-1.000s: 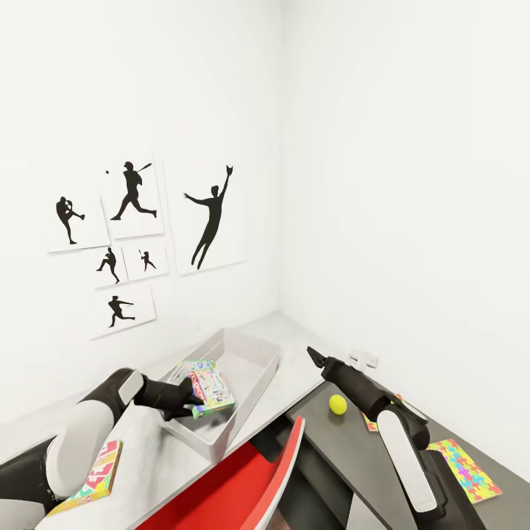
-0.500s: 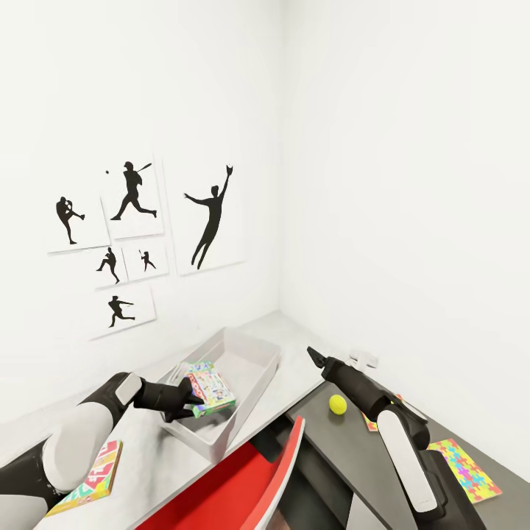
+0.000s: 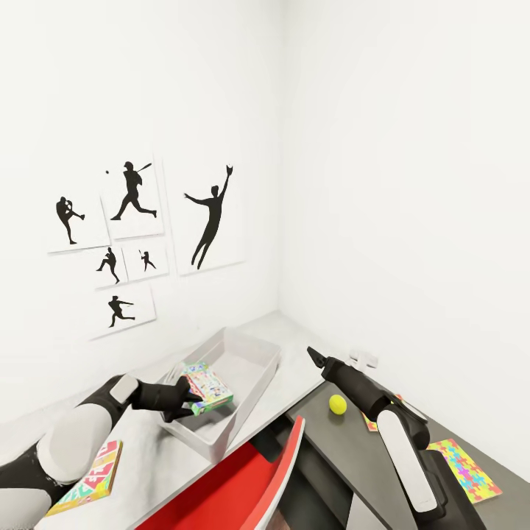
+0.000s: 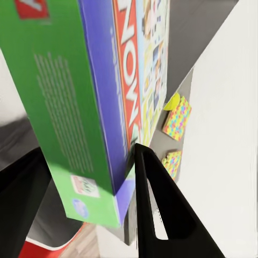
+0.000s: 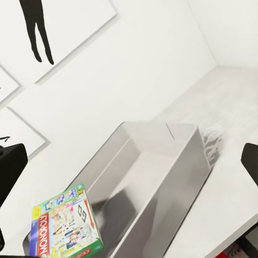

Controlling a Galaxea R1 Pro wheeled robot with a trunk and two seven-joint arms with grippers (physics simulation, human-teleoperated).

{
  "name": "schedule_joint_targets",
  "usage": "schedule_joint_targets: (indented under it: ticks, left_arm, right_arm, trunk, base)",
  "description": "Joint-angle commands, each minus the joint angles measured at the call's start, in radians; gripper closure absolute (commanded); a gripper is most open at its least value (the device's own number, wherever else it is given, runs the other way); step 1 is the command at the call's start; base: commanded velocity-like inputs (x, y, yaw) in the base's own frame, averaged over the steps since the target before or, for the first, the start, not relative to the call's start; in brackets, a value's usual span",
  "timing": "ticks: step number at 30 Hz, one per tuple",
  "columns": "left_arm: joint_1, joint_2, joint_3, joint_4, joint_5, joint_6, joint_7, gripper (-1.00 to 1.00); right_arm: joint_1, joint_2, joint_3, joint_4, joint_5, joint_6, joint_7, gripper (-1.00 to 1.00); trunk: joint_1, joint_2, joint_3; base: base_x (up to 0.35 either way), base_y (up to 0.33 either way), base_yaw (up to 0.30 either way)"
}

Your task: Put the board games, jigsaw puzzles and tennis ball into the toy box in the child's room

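The toy box [image 3: 243, 368] sat on the table [image 3: 294, 353], long axis running away toward the corner. Over its near end, the left gripper [image 3: 193, 398] pinched a board game [image 3: 207, 386], tilted on edge. The right gripper [image 3: 316, 356] hovered farther off, fingers apparently spread.

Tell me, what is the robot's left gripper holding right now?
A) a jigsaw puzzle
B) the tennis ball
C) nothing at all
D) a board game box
D: the left gripper is clamped on a board game tilted over the near end of the toy box, and the left wrist view shows the box between its fingers.
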Motion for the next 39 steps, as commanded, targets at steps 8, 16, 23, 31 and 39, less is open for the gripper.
schedule_joint_targets:
  ticks: [8,16,23,31,39]
  left_arm:
    - [0.000,0.000,0.076,-0.001,0.006,0.005,0.037,1.00]
    - [0.000,-0.003,0.095,0.006,0.006,0.005,0.040,1.00]
    - [0.000,-0.012,0.110,0.034,0.007,0.004,0.042,1.00]
    - [0.000,-0.013,0.169,0.036,0.007,0.001,0.094,1.00]
    - [0.000,-0.013,0.311,0.036,0.006,-0.001,0.214,1.00]
  right_arm:
    - [-0.001,0.000,0.000,0.000,-0.003,0.004,0.001,-1.00]
    - [-0.002,0.000,0.000,0.002,-0.003,0.004,0.001,-1.00]
    - [-0.003,0.000,0.000,0.008,-0.003,0.004,0.002,-1.00]
    - [-0.003,-0.001,0.000,0.009,-0.003,0.004,0.002,-1.00]
    - [-0.003,-0.002,0.000,0.009,-0.003,0.004,0.002,-1.00]
  trunk:
    - [0.000,-0.001,0.000]
    - [0.000,-0.001,0.000]
    - [0.000,-0.001,0.000]
    - [0.000,-0.001,0.000]
    - [0.000,-0.001,0.000]
  base:
    - [0.000,0.000,0.000]
    - [0.000,0.000,0.000]
    - [0.000,0.000,0.000]
    - [0.000,0.000,0.000]
    - [0.000,0.000,0.000]
